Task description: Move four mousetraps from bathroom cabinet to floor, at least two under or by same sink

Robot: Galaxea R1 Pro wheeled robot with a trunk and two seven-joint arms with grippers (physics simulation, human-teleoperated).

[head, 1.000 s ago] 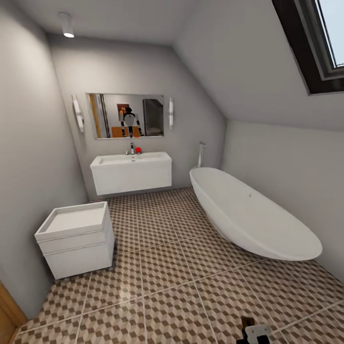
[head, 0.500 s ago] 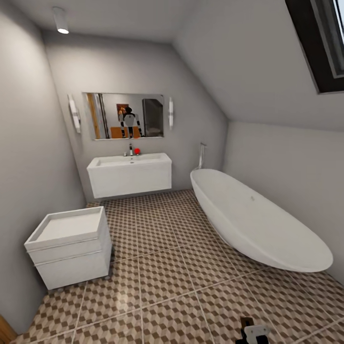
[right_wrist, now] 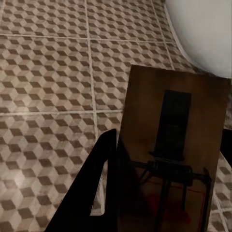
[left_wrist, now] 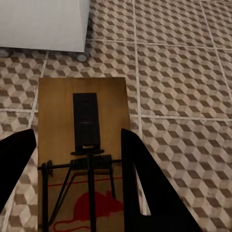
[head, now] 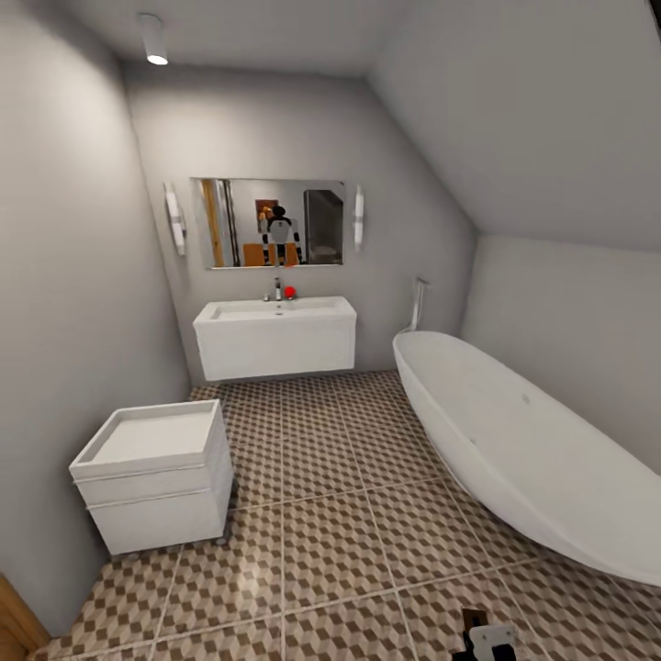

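My head camera looks forward-down across the bathroom floor [head: 321, 477] toward the sink [head: 275, 335]. Both wrist cameras hover close, facing that same tiling.

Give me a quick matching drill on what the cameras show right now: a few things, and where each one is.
Things:
1. mousetrap in left hand
2. mousetrap in right hand
3. bathroom sink
4. bathtub

Places:
A. below the mirror, far wall
B. along the right wall
C. over tiles near the bathtub's edge
D. over tiles near a white unit's corner

Pairs: 1-D, 2-C, 3-A, 4-B
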